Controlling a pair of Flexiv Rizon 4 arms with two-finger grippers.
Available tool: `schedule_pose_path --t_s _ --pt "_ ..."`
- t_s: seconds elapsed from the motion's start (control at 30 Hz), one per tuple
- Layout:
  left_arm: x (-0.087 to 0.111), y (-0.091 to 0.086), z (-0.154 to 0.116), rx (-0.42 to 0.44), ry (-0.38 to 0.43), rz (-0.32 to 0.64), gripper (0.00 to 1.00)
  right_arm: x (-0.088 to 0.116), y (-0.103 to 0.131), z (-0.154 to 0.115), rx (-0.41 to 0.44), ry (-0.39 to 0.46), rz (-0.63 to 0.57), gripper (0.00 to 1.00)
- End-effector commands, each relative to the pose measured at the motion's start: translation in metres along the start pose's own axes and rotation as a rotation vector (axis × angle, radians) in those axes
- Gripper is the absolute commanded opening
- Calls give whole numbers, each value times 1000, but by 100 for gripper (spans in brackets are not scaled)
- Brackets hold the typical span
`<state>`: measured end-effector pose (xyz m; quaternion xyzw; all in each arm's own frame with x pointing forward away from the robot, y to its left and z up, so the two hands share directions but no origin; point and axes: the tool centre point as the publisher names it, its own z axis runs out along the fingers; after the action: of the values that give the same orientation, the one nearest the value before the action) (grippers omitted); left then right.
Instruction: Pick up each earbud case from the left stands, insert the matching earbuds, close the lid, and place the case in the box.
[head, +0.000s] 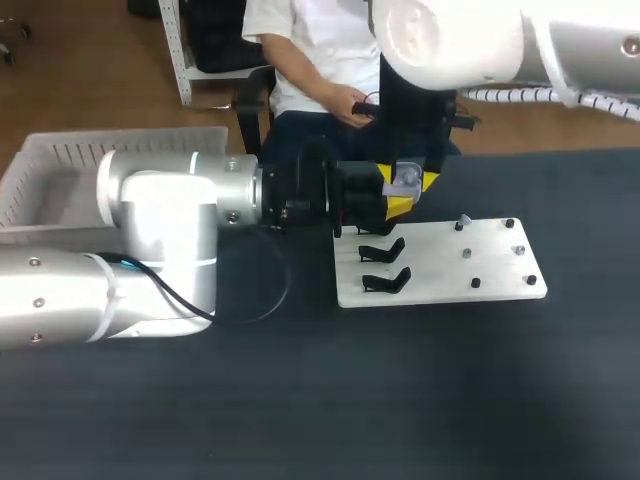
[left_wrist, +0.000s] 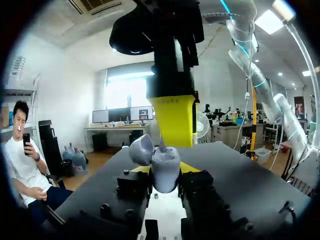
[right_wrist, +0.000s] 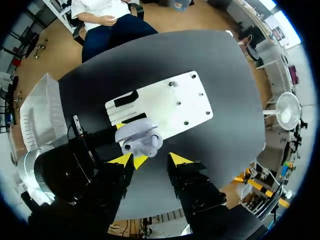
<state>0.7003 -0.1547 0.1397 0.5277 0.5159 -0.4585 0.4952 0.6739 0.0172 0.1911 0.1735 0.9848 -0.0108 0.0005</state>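
Two claws of mine meet above the far part of a dark table (head: 400, 400). My left claw (head: 393, 197) comes in level from the left and is closed on a pale grey earbud case (head: 405, 178), one finger pressed against each side. In the left wrist view, the case (left_wrist: 166, 170) sits upright between my yellow tips, and its lid (left_wrist: 141, 149) is swung open and tilted to one side.

My right claw (right_wrist: 151, 159) hangs straight above the case, pointing down, with its fingers apart and gripping nothing. From its wrist view, the case (right_wrist: 140, 138) lies just ahead of the gap between the tips, close to them. From the left wrist view, one of its yellow fingers (left_wrist: 172, 120) stands directly over the open case.

Under both claws lies a white board (head: 450, 265) with three black stands (head: 385, 265) at its left end, all bare. A white slatted box (head: 50, 170) sits at the table's far left, well apart from the case.
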Motion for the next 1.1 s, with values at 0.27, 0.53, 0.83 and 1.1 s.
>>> schedule_pose_path --t_s 0.27,0.53,0.83,1.1 --pt "0 -1 0 -4 -3 1 0 8 -16 3 -20 -10 27 43" --pt "0 -1 0 -4 -3 1 0 2 -20 3 -21 -16 46 44" --pt "0 -1 0 -4 -3 1 0 3 -26 -7 -92 -81 -42 68" --pt "0 -1 0 -4 -3 1 0 11 -52 -20 -191 -205 -261 100"
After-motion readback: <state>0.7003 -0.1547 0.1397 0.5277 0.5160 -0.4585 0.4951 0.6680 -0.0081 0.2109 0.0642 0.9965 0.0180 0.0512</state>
